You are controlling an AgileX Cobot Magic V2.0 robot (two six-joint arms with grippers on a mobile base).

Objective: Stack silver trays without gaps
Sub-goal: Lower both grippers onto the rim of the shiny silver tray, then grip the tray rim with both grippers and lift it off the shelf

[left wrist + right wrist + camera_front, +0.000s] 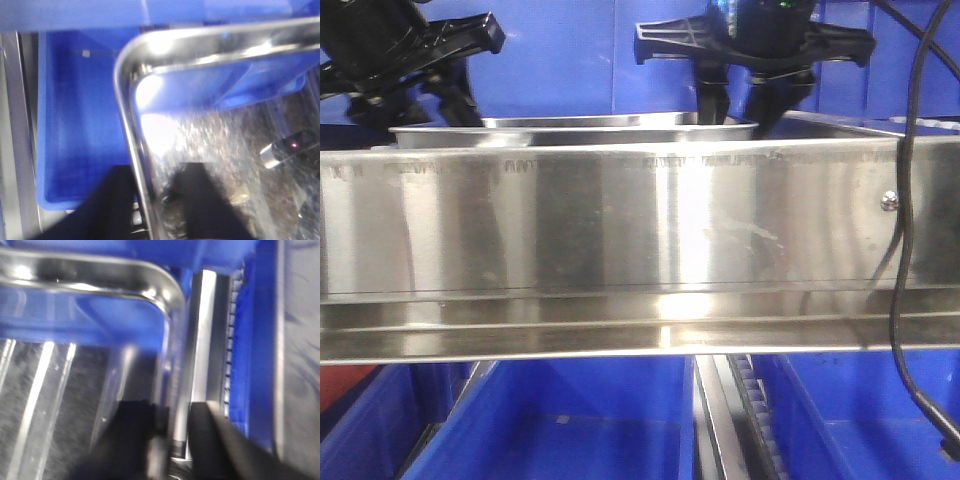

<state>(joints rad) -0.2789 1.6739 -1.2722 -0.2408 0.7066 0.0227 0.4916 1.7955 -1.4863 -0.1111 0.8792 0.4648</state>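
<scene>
Both the left tool [150, 200] and right tool [175, 436] clamp one silver tray [570, 134].

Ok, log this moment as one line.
object: silver tray behind steel rail | left tool: astride tray rim, grip unclear | right tool: astride tray rim, grip unclear | wrist views: blurred

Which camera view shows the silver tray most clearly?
The left wrist view: the silver tray shows a rounded corner, its rim and shiny floor, with the left tool astride the rim. The front view gives only its rim edge above the steel rail. The right wrist view shows another corner, blurred.
</scene>
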